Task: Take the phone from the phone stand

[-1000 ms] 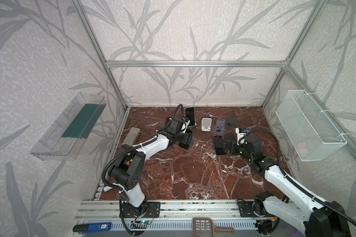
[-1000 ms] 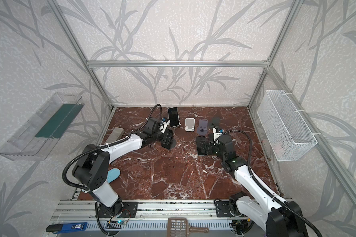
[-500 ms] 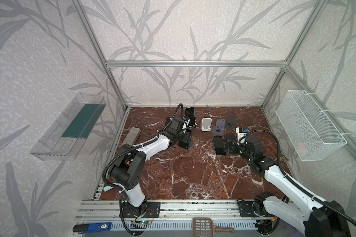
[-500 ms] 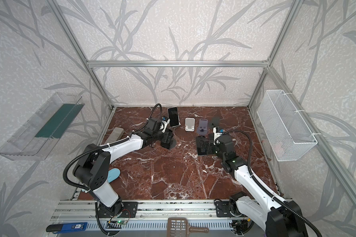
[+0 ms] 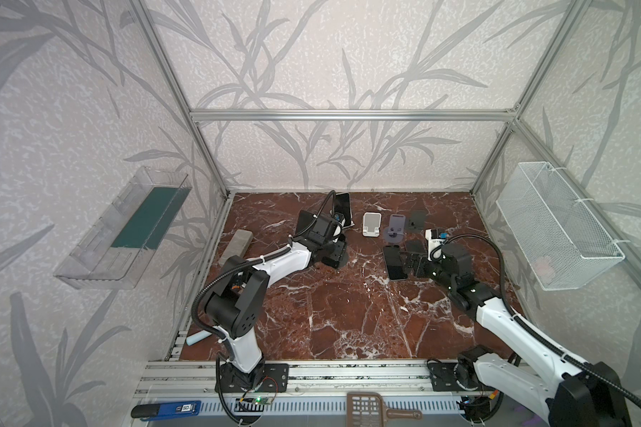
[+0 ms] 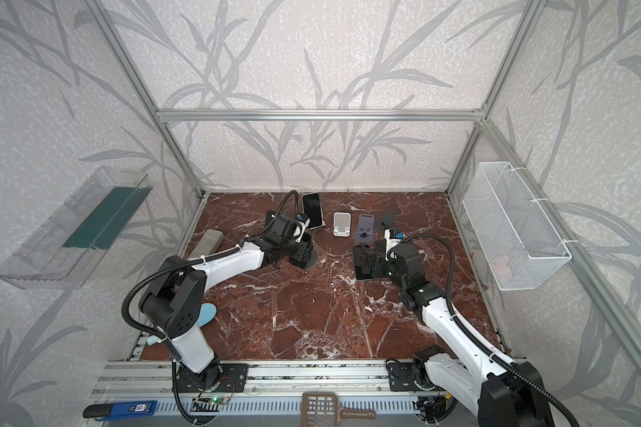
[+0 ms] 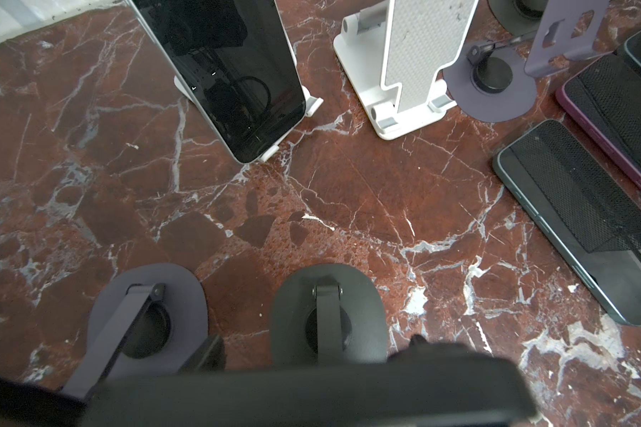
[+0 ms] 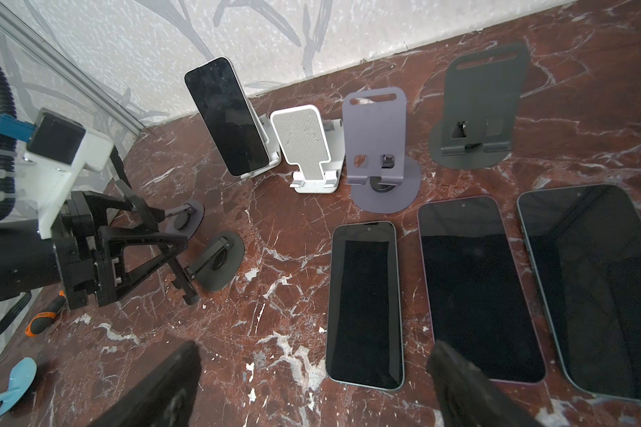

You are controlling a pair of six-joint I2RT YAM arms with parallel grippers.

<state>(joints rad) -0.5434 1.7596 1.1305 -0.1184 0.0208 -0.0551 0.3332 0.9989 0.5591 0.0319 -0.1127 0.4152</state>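
At 12 o'clock on the table (image 5: 348, 314), the phone (image 5: 343, 205) leaned on its white stand (image 7: 311, 104). At its 6 o'clock the left gripper (image 5: 334, 254) crowded 2 dark stands (image 7: 367, 314), its grip impossible to tell, while the right gripper (image 5: 417, 263) gaped wide. Reaching past could topple those stands.

Phone (image 7: 234, 74) on wht stand (image 7: 311, 103), empty stand (image 7: 419, 55) beside, marble tabletop (image 7: 348, 192)

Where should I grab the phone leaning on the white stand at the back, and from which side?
Pinch the phone across its long edges on the upper half, coming from above. It leans back with its bottom edge seated behind the lips of the white stand, so the top stands free and should lift out.
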